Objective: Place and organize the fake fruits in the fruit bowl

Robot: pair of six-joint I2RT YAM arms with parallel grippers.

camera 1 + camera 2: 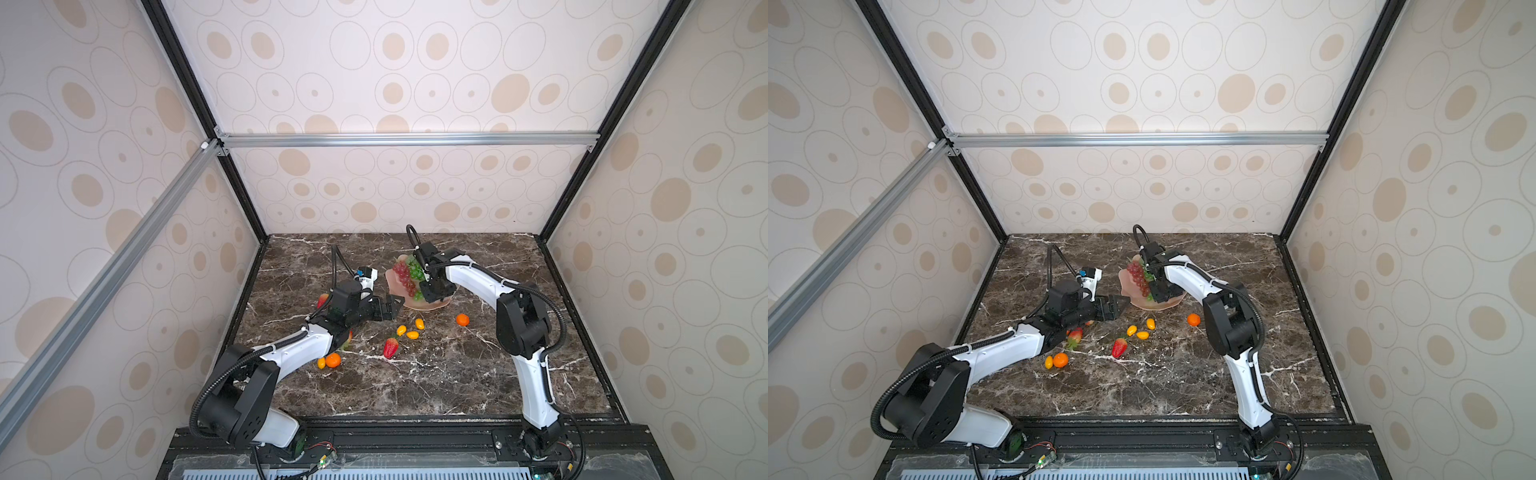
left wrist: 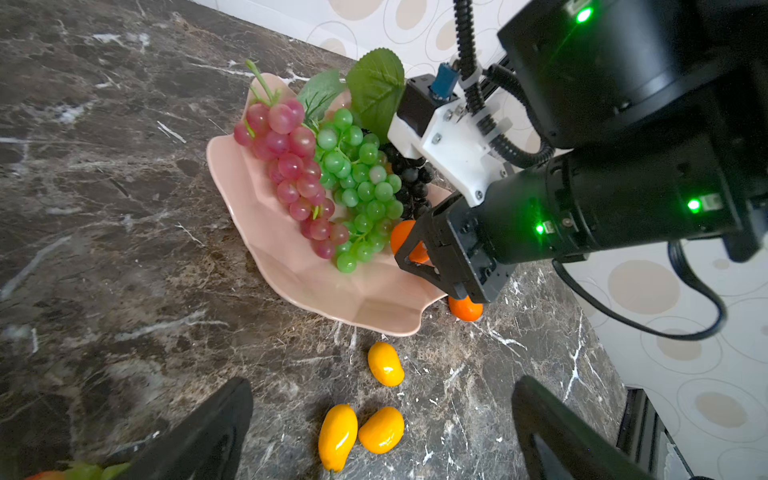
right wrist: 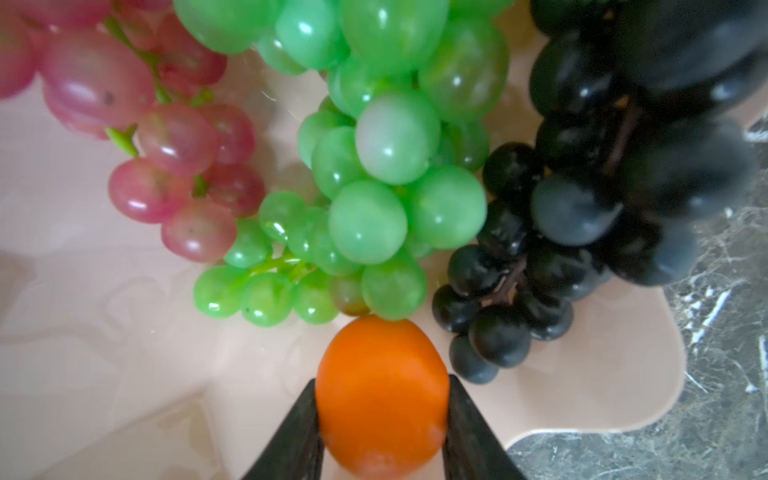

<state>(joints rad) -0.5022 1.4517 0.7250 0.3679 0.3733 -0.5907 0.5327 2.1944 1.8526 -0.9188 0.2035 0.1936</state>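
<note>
Two fruits lie nearest my base, beside my left forearm: a yellow oval [image 1: 321, 363] touching the near tangerine [image 1: 333, 360]. A little farther, a strawberry [image 1: 390, 348] lies on the bench [image 1: 415, 386], and a second strawberry [image 1: 1074, 336] is half hidden under that forearm. Beyond them sit three more ovals [image 1: 412, 335], two touching and one just apart. A lone tangerine [image 1: 462, 319] lies off to the right; in the left wrist view it is partly behind my right end effector [image 2: 415, 253]. A red shape [image 1: 323, 300] behind my left wrist is probably a third strawberry, too covered to be sure.

My left end effector [image 1: 390, 306] hangs empty with its jaws spread wide, just short of the fruit bowl [image 2: 291, 266]. Its fingers [image 2: 208, 432] are cut off by the frame edge in the left wrist view.

In the bowl lie red grapes [image 2: 291, 166], green grapes [image 2: 361, 183] and black grapes [image 2: 411, 183] side by side, with leaves [image 2: 376, 87] at the far end. In both top views my right arm mostly covers the black bunch and the bowl's right side. My right end effector is over the bowl's near part, clamped on the gripped tangerine [image 3: 382, 399], which touches the green bunch. I cannot tell whether it rests on the bowl's floor.
</note>
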